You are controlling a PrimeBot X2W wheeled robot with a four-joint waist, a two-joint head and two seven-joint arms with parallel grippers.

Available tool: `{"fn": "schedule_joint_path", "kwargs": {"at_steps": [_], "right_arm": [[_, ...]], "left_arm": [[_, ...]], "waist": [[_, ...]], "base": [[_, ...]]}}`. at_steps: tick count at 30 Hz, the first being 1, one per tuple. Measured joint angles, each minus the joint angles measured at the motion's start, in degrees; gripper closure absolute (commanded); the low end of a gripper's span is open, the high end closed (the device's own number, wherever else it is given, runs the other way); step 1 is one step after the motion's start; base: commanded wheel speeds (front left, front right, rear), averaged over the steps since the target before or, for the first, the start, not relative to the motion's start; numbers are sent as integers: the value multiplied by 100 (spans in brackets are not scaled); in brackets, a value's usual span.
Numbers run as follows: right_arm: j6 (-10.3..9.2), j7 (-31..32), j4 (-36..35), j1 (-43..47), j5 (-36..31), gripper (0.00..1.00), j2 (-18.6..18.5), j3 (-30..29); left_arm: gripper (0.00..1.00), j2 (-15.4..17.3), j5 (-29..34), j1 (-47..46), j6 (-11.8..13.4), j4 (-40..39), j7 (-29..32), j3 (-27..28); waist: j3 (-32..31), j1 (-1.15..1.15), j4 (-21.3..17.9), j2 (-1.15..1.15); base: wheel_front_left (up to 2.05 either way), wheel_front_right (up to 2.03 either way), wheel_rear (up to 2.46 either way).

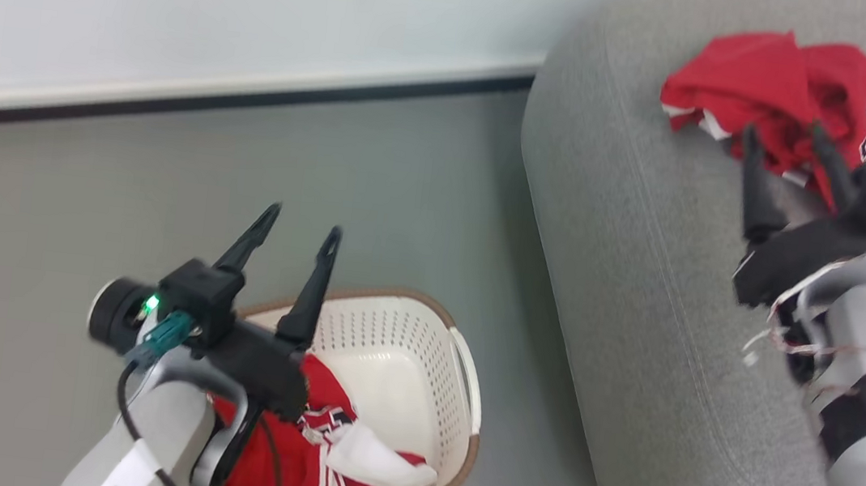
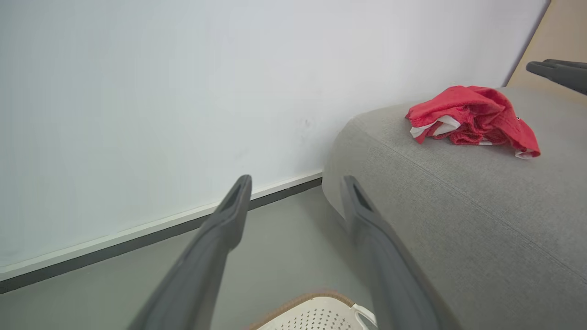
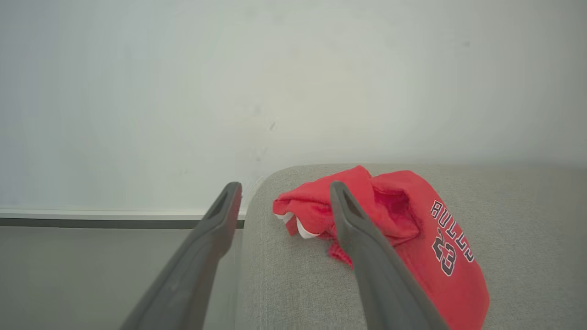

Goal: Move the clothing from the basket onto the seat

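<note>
Inside the basket [image 1: 408,330], red clothing [image 1: 305,469] lies heaped toward one side

You have one crumpled red garment [image 1: 768,90] lying atop the grey seat [image 1: 640,283] near its rounded end; more red clothing [image 1: 298,464] with white trim sits bunched inside the cream basket [image 1: 391,328], upright beside the seat.

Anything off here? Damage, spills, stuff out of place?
Loose white tape and thin wires hang frayed just behind the right end effector; they could snag. Otherwise fine: one red jersey lies crumpled on the sofa, more red clothing sits in the basket.
</note>
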Motion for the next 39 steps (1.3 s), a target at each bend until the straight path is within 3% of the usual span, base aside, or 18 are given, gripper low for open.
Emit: {"fn": "schedule_joint_path", "kwargs": {"at_steps": [9,25,39], "right_arm": [[-257,0,-612,1281,-46,0,359,78],[-888,0,-2454,3615,-59,0,375,-175],[-1073,0,-3657,4731,-169,0,342,-368]], "left_arm": [[0,177,-320,1035,182,129,-33,453],[0,242,-413,2624,469,-603,-33,1025],[0,289,-289,3152,533,-1120,-34,1343]], "waist": [[-843,-1,261,0],[-1898,0,668,0],[-2077,1,839,1]], "base": [[0,0,0],[0,0,0],[0,0,0]]}}
